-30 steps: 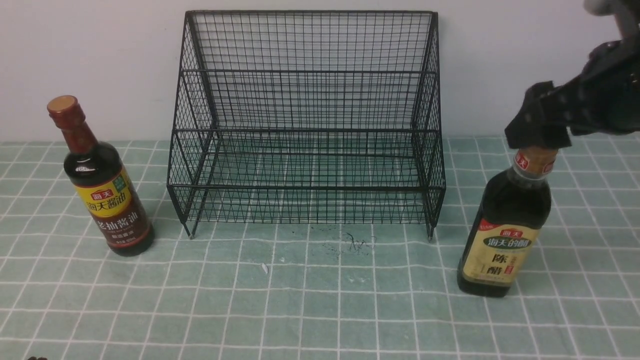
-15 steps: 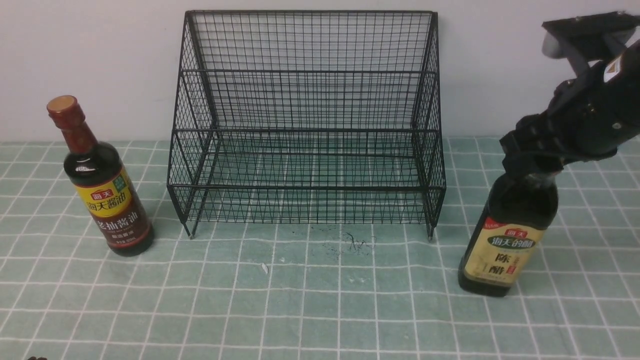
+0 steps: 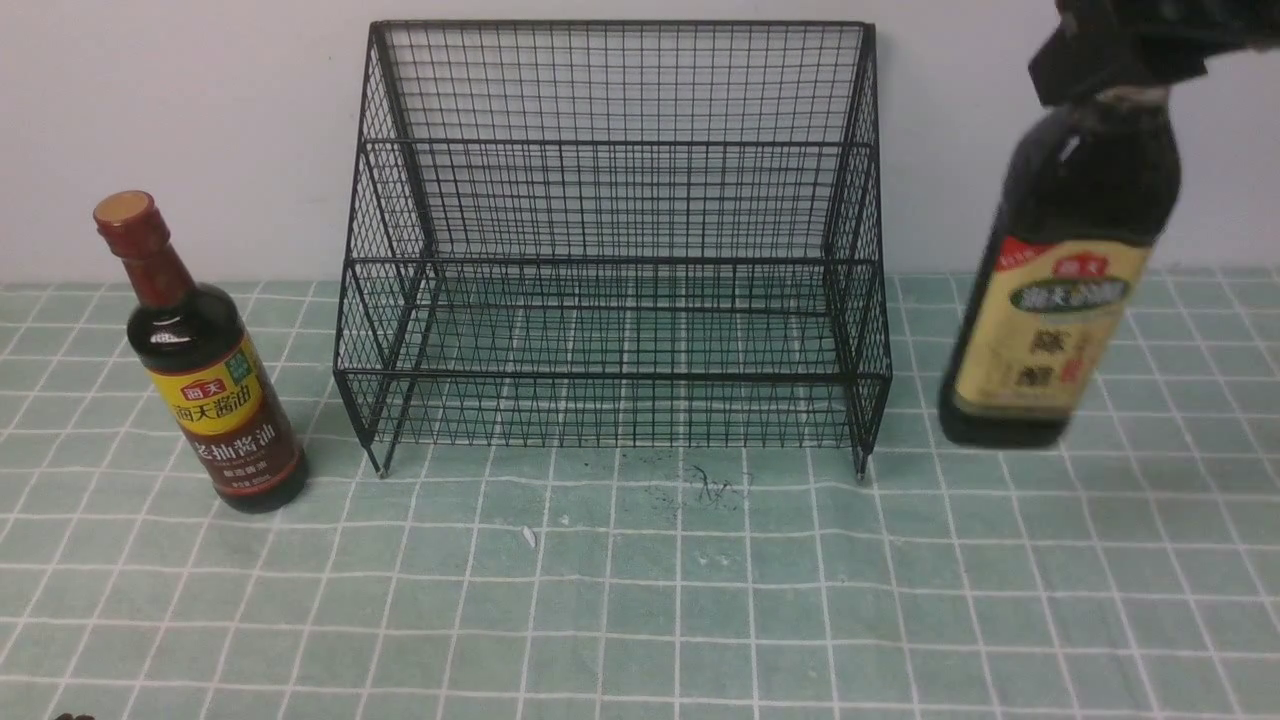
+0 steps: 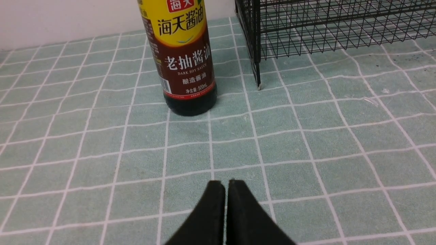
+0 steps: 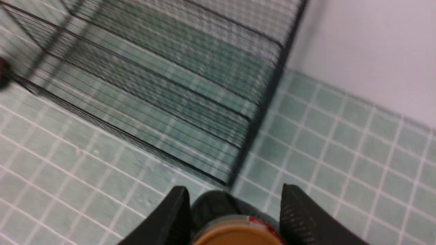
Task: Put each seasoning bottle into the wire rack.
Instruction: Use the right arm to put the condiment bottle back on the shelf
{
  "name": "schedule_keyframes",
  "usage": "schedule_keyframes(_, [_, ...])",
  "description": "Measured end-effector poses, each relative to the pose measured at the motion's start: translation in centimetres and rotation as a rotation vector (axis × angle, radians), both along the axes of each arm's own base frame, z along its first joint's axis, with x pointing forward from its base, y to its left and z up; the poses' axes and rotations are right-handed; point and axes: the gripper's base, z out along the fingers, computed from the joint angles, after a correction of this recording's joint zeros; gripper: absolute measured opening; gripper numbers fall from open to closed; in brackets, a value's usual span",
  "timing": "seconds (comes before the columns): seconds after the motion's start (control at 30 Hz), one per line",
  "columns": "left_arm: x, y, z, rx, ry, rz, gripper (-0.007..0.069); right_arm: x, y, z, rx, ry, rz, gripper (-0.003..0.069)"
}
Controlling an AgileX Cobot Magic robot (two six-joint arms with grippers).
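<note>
Front view: right gripper (image 3: 1120, 95) clamped on the neck of the vinegar (image 3: 1050, 320) — bottle lifted off the table (image 3: 620, 620), tilted, to the right of the rack (image 3: 615, 260). Soy sauce (image 3: 220, 400) stands on the table, left of the rack, apart from it. Left wrist view: left gripper (image 4: 226, 190) — fingertips together, nothing between them. Rack holds neither bottle.
</note>
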Motion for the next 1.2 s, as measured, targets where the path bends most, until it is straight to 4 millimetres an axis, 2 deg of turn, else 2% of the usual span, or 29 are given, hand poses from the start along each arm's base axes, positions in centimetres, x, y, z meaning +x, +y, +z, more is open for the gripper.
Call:
schedule_keyframes(0.17, [0.0, 0.0, 0.0, 0.000, 0.000, 0.000, -0.0006, 1.0, 2.3, 1.1, 0.036, -0.033, 0.060, 0.0319])
schedule_keyframes(0.37, [0.0, 0.0, 0.0, 0.000, 0.000, 0.000, -0.0006, 5.4, 4.4, -0.8, 0.017, -0.026, 0.070, 0.0319])
schedule_keyframes(0.4, [0.0, 0.0, 0.0, 0.000, 0.000, 0.000, -0.0006, 6.5, 4.9, -1.6, 0.007, -0.024, 0.068, 0.0319])
schedule_keyframes(0.53, [0.0, 0.0, 0.0, 0.000, 0.000, 0.000, -0.0006, 9.1, 6.1, -3.3, 0.019, -0.032, 0.069, 0.0319])
schedule_keyframes(0.67, [0.0, 0.0, 0.0, 0.000, 0.000, 0.000, -0.0006, 10.0, 6.6, -3.6, 0.033, -0.052, 0.070, 0.0319])
schedule_keyframes(1.0, [0.0, 0.0, 0.0, 0.000, 0.000, 0.000, -0.0006, 10.6, 6.8, -4.0, 0.035, -0.073, 0.068, 0.0319])
schedule_keyframes(1.13, [0.0, 0.0, 0.0, 0.000, 0.000, 0.000, -0.0006, 11.0, 7.0, -5.1, 0.011, -0.027, 0.069, 0.0319])
schedule_keyframes(1.2, [0.0, 0.0, 0.0, 0.000, 0.000, 0.000, -0.0006, 11.4, 7.2, -6.7, -0.022, 0.056, 0.074, 0.0319])
